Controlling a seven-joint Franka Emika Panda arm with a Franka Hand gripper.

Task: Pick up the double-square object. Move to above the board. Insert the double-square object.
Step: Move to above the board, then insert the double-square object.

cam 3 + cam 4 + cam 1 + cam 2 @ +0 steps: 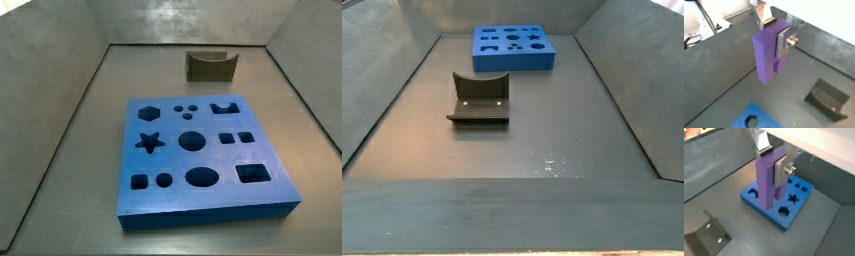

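With the pincer (777, 170) clamped on the block (767, 180), held upright above the board (751, 194), keep it vertical while lining it over the paired square holes (235, 137).

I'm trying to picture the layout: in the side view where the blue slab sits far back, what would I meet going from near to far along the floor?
Near to far: the fixture → the board. The gripper, jaws shut on the double-square object, shows only in the wrist views, hanging above the board.
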